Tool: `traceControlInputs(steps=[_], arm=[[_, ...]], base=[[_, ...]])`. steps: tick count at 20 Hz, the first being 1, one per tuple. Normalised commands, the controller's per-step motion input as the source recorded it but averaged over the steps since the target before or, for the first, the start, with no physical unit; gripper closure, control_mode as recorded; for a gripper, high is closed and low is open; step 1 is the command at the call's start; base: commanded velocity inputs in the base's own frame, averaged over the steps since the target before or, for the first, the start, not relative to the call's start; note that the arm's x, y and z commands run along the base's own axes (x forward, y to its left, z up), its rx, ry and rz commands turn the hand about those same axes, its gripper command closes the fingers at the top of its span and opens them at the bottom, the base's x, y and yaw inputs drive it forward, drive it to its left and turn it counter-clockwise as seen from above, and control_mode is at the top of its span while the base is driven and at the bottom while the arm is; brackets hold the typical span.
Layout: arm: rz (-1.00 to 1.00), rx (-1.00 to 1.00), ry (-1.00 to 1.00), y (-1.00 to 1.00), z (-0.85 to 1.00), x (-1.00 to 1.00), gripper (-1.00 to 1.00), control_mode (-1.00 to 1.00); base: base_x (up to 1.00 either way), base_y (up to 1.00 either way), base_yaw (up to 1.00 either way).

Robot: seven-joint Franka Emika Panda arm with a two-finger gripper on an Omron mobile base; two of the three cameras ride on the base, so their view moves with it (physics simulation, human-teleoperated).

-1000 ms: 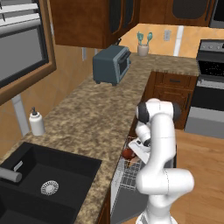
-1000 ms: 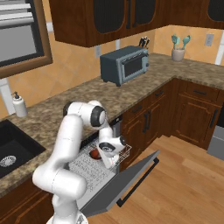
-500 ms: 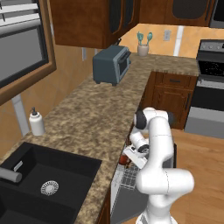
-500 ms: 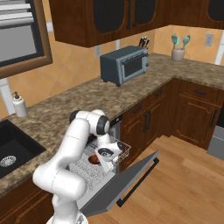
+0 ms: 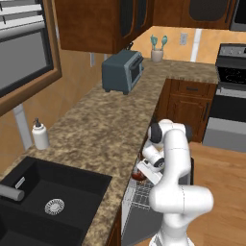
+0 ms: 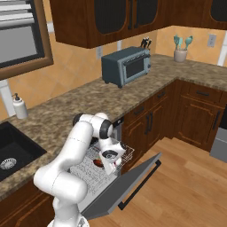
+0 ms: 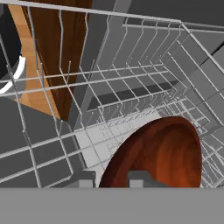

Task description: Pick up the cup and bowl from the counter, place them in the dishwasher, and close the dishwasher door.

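The dark reddish-brown bowl (image 7: 162, 153) lies tilted in the dishwasher's pale wire rack (image 7: 109, 87). My gripper (image 7: 111, 178) straddles its near rim, one fingertip (image 7: 83, 178) outside and the other over the inside, jaws slightly parted. From the base, the gripper (image 6: 108, 163) is down in the pulled-out rack (image 6: 84, 170) beside the bowl (image 6: 98, 163), under the edge of the granite counter (image 6: 57, 115). The dishwasher door (image 6: 133, 186) hangs open, tilted partway down. The bowl (image 5: 138, 177) also peeks out under the hand (image 5: 146, 168). The cup is out of view.
A grey toaster oven (image 5: 122, 71) stands on the counter (image 5: 96, 129) at the back. A black sink (image 5: 43, 202) and a soap bottle (image 5: 40, 134) are to the left. A utensil holder (image 5: 157, 53) and the range (image 5: 230, 96) sit beyond. Wood floor (image 6: 186, 177) lies right of the door.
The hand has barely moved, still down in the rack beside the bowl. Its jaws have parted a little around the bowl's rim.
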Motion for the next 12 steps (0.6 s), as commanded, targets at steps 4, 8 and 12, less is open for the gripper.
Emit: traceControlInputs(steps=[4,8,12], arm=[[0.09,0.00,-0.02,0.00,-0.05,-0.06,-1.00,-1.00],[0.03,0.02,-0.07,-0.03,0.49,-0.40,-1.00,-1.00],[0.00,0.00,0.00,0.00,0.96,-0.42,-1.00,-1.00]], base=[[0.00,0.00,0.00],[0.00,0.00,0.00],[0.00,0.00,0.00]])
